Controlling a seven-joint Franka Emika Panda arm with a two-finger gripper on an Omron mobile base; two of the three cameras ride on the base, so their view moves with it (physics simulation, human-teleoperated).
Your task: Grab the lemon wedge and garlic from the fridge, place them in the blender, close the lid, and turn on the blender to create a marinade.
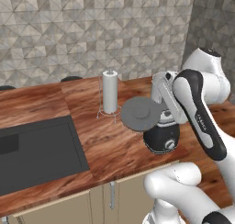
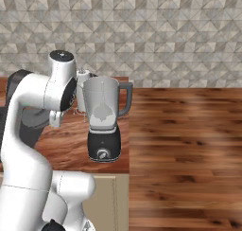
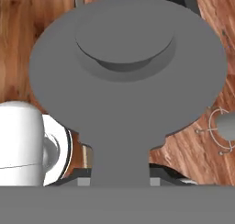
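1 step is in hand: getting the lid (image 1: 140,113) onto the blender (image 2: 104,123). The gripper (image 3: 121,179) pinches the lid by its short side tab, holding it in the air just beside the jar and above the bench (image 1: 105,140), near the paper-towel roll (image 1: 109,91). Best practice: keep the disc level, centre it over the open jar mouth, lower straight, then release.
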